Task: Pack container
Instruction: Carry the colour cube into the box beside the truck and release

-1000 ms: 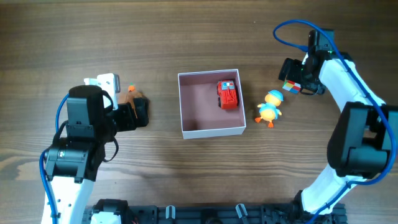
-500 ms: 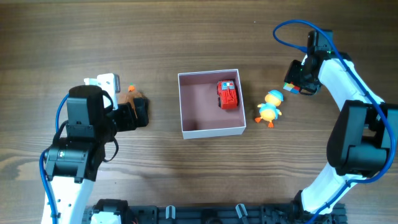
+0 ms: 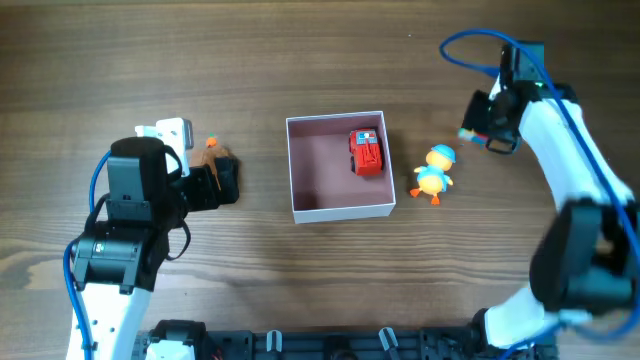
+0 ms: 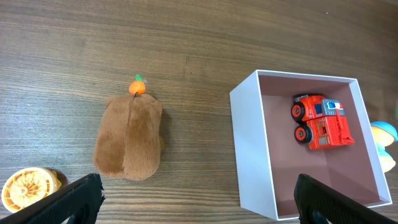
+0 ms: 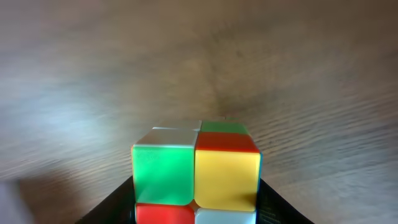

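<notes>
Nearest: right end effector (image 5: 196, 208) is clamped on a small multicoloured plastic puzzle cube (image 5: 196, 171), dark fingers (image 5: 121, 210) on opposite flat faces. Green, yellow, red and white tiles face the wrist camera. Judged rigid, light and slick, so a square hold on the flats suits it; a corner hold would likely twist. It is off the bench.

Next out, a yellow rubber-looking duck with a blue cap (image 3: 434, 173) lies on the wooden bench (image 3: 300, 60), between cube and box and just beside the box's right wall (probably the thing to pass over on the way in).

Then the square shallow container, white outer walls, dusty pink inside (image 3: 345, 211), mid-bench, open side up. Looks like thin card: light, stiff enough, likely to slide if nudged, so come in from above and don't push the walls. A red toy truck (image 3: 367, 152) sits in its far right corner; the rest of the floor is free.

Farthest, left end effector (image 4: 196, 199) is spread wide, holding nothing. It is next to a brown plush animal with an orange on its head (image 4: 129, 138) (soft, squashy), near the box but apart from it. A yellow ridged disc (image 4: 25, 190) lies close by.
</notes>
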Robot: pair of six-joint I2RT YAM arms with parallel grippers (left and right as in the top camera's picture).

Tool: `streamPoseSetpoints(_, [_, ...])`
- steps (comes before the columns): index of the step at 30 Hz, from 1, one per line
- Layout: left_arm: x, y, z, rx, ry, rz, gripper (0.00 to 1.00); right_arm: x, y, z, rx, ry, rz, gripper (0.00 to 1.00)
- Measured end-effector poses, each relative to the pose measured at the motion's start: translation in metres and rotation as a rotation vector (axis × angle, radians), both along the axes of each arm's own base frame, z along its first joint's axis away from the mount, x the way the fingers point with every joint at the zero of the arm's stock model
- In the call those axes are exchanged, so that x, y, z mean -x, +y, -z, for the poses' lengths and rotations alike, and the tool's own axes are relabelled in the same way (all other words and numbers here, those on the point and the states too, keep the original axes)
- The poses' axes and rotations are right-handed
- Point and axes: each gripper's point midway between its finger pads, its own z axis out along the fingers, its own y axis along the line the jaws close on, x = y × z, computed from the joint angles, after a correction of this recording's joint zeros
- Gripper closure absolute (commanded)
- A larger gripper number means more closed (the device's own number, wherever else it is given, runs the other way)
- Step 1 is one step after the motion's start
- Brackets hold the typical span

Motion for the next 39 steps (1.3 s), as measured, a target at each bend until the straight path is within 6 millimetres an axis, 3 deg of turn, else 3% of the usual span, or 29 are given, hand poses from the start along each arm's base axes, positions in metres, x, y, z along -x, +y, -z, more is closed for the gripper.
streamPoseSetpoints(3, [0.0,0.0,0.0,0.0,0.0,0.0,0.0,0.005,0.037,-0.081,0.02,-0.199,-0.117,0.96])
streamPoseSetpoints(6, [0.0,0.0,0.0,0.0,0.001,0.0,0.0,0.029,0.092,-0.153,0.018,-0.388,-0.268,0.96])
streamPoseSetpoints(9, [0.0,0.0,0.0,0.0,0.002,0.0,0.0,0.05,0.131,-0.176,-0.007,-0.445,-0.373,0.96])
streamPoseSetpoints(14, [0.001,0.0,0.001,0.0,0.003,0.0,0.0,0.07,0.192,-0.149,-0.031,-0.355,-0.548,0.96])
streamPoseSetpoints(18, [0.003,0.0,0.003,-0.001,0.015,0.0,0.0,0.076,0.232,-0.106,-0.023,-0.242,-0.649,0.96])
streamPoseSetpoints(21, [0.006,0.001,0.006,-0.003,0.035,0.0,0.0,0.073,0.249,-0.072,-0.01,-0.166,-0.677,0.95])
streamPoseSetpoints(25, [0.007,0.001,0.007,-0.004,0.041,0.0,0.0,0.065,0.261,-0.028,0.002,-0.085,-0.679,0.95])
streamPoseSetpoints(28, [0.008,0.001,0.007,-0.004,0.042,0.0,0.0,0.059,0.266,-0.007,0.005,-0.06,-0.669,0.95])
streamPoseSetpoints(36, [0.008,0.001,0.007,-0.004,0.043,0.0,0.0,0.047,0.273,0.016,-0.05,-0.048,-0.53,0.91])
streamPoseSetpoints(38, [0.008,0.001,0.007,-0.004,0.043,0.0,0.0,0.047,0.273,0.022,-0.056,-0.033,-0.505,0.78])
streamPoseSetpoints(39, [0.008,0.001,0.007,-0.004,0.043,0.0,0.0,0.048,0.273,0.027,-0.057,-0.021,-0.492,0.77])
